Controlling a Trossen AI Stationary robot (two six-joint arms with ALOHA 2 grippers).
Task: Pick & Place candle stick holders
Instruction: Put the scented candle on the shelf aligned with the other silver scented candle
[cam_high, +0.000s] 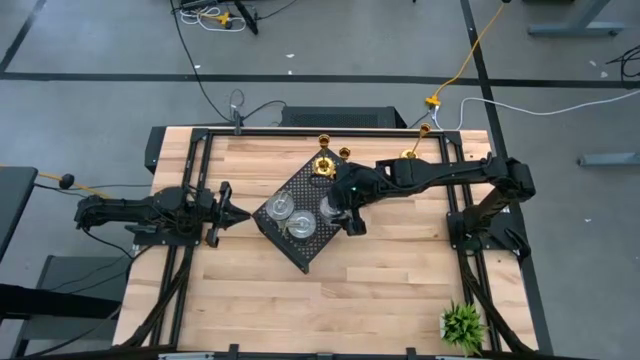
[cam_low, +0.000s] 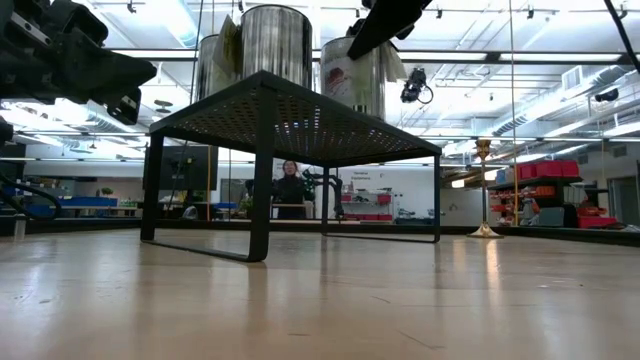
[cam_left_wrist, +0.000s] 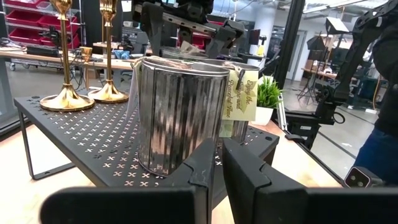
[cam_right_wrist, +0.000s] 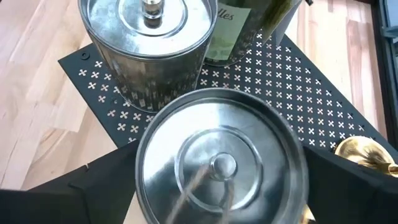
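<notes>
Wooden tabletop (cam_high: 400, 270) fills the centre of my overhead frame, with a black perforated tray (cam_high: 300, 250) standing on it just left of centre, turned diagonally. On the tray I read three silver lidded canisters grouped toward its middle, and gold candle stick holders (cam_high: 324, 166) at its upper corner; one more gold holder (cam_high: 410, 153) stands off the tray, right of centre near the top edge of the table. My right gripper (cam_high: 345, 212) sits over the tray's right side, directly above the rightmost silver canister (cam_right_wrist: 221, 165); its jaws are spread wide on either side of that canister, and I cannot tell whether they touch it. My left gripper (cam_high: 232, 213) waits at mid-left of the frame, just off the tray's left corner, jaws closed and holding nothing. A small green plant (cam_high: 462, 325) occupies the lower right corner of the table.
</notes>
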